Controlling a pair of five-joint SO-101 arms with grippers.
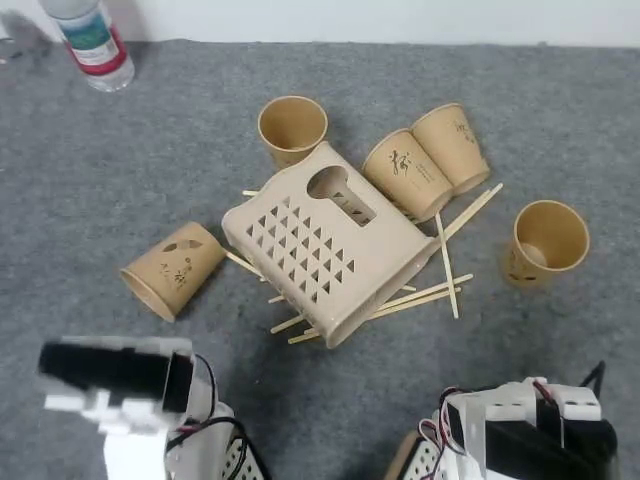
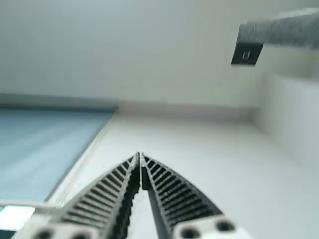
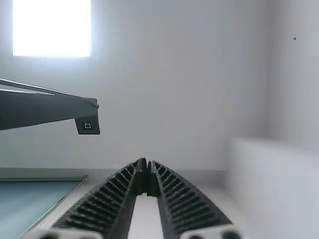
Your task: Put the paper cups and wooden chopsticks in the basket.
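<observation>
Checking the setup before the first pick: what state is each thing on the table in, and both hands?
Basket: tipped over, resting on chopsticks.
Cup behind basket: upright.
Cup at far right: upright.
Cup left of basket: on its side.
Two cups at back right: on their sides, touching.
Chopsticks: lying flat, some under the basket.
Bottle: upright.
Left hand: shut.
Right hand: shut.

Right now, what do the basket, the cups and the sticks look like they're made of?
Basket: likely moulded plastic, beige with a smooth matte finish and clean cut-out holes. Cups: seemingly paper, tan and matte, with thin rolled rims. Chopsticks: probably bare wood or bamboo, pale and unvarnished-looking.
</observation>
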